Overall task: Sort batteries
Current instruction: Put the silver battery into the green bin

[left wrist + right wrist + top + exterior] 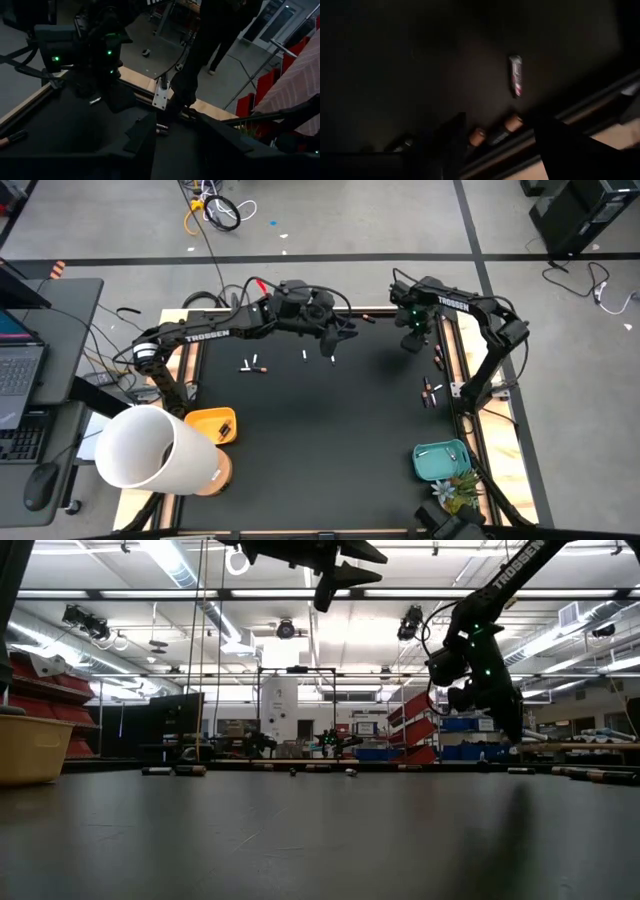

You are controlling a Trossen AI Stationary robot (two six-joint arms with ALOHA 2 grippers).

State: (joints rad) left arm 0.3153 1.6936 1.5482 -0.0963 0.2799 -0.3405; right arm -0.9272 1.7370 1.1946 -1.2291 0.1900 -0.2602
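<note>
The right claw (413,340) hangs spread and empty above the table's (330,450) far right edge, seemingly lining up on the batteries (492,135) lying along that rim, while the left claw (335,335), also spread, waits mid-table.

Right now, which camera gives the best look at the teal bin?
The high view: the teal bin shows whole at the table's near right corner, with something pale lying inside. The low view and both wrist views do not show it.

Two trays: yellow (212,423), teal (441,459); batteries (254,366) (several, scattered).
</note>
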